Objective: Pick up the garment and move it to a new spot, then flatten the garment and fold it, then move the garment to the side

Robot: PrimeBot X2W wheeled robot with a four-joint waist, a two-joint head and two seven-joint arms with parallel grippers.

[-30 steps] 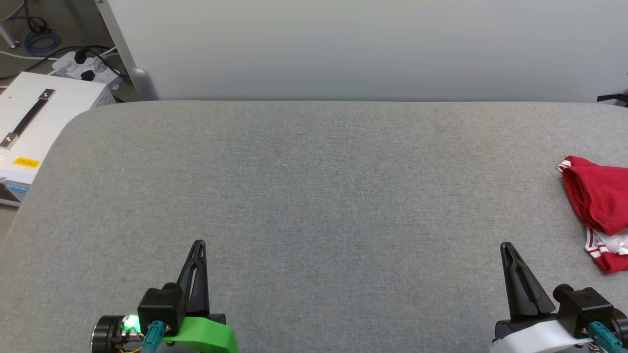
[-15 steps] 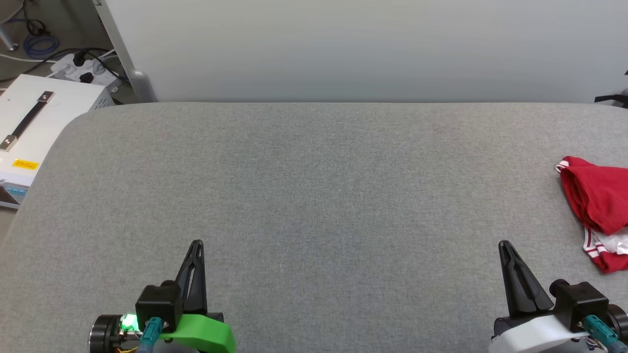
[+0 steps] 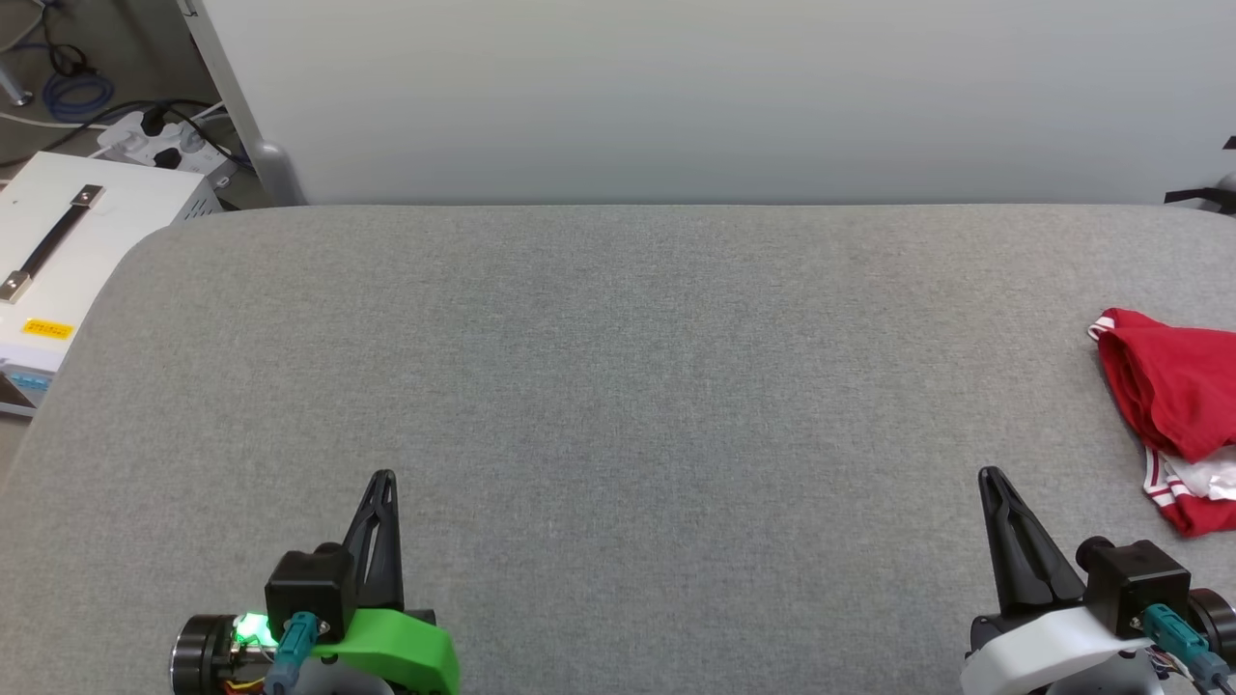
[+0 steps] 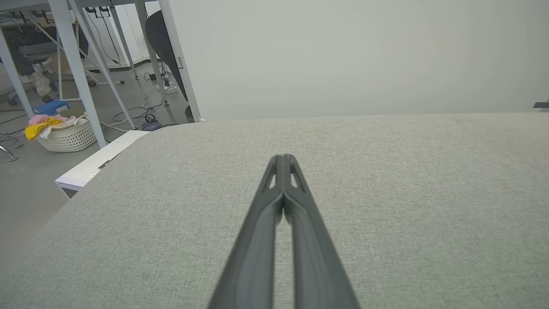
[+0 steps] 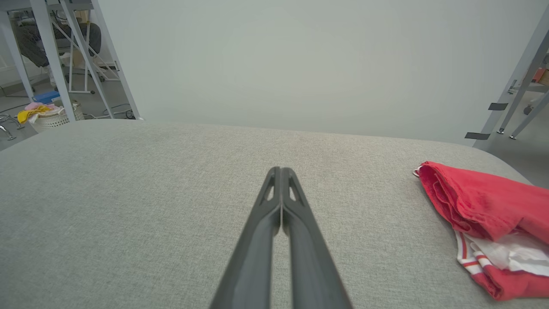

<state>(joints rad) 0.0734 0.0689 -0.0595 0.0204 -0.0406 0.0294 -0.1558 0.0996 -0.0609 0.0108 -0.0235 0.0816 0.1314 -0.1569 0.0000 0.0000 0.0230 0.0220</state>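
Garment (image 3: 1173, 410): you see it bunched at the table's (image 3: 618, 386) right edge.
Left gripper (image 3: 383, 480): jaws pressed together, empty.
Right gripper (image 3: 990, 476): same.

One garment (image 3: 1170, 386), one grey table (image 3: 618, 338), one white case (image 3: 106, 227), two end effectors (image 3: 384, 480) (image 3: 990, 478)

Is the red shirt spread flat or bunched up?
Bunched up: the garment lies in a crumpled heap, red layers overlapping white striped fabric.

The garment (image 3: 1173, 396) lies crumpled in a heap on the grey fabric surface (image 3: 618, 367), far off to my right and near its edge. It is red and bunched in soft folds. White cloth and red-white striped trim show at the end nearest me.
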